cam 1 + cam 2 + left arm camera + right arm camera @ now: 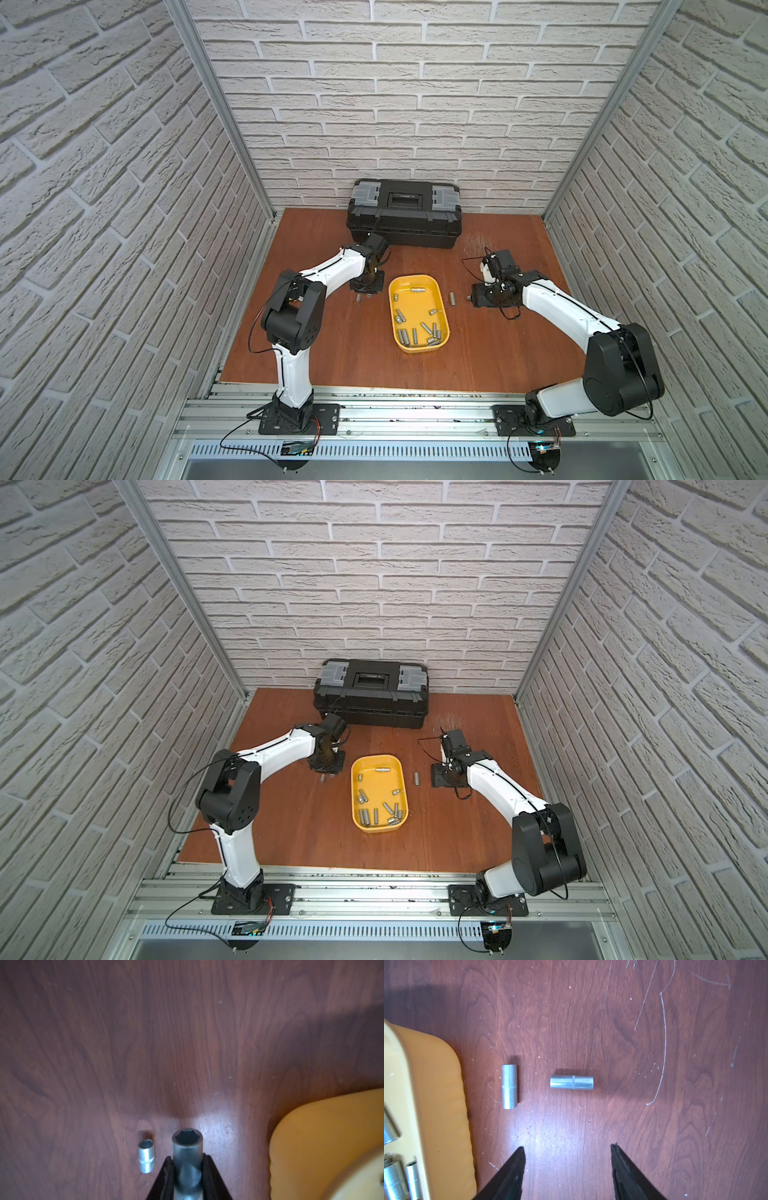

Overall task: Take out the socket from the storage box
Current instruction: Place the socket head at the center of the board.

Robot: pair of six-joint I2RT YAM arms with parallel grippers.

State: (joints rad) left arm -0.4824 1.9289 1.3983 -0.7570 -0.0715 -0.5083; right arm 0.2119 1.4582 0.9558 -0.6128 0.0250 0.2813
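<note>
My left pincer [188,1159] is clamped on a dark socket [188,1145], whose hex mouth sticks out past the tips. It hangs over bare table [332,345], outside the storage box [311,1136]. The box's rounded corner is just beside the pincer, on the side toward the other arm, and apart from it. On the opposite side of the tips a short socket [146,1156] lies on the wood, close but not touching. Ahead of the tips the wood runs open.

My right pincer [568,1147] stands open. Straight ahead of its gap a crosswise socket [572,1082] lies on the table, clear of both tips. Between that one and the box's outer wall lies a second socket [509,1086], parallel to the wall and apart from it. On the side away from the box the wood is scratched but free.

In both top views the box sits between the two pincers, its loose sockets [415,334] gathered mostly at the end nearer the arm bases. A black toolbox [405,218] stands beyond both pincers, against the back wall.
</note>
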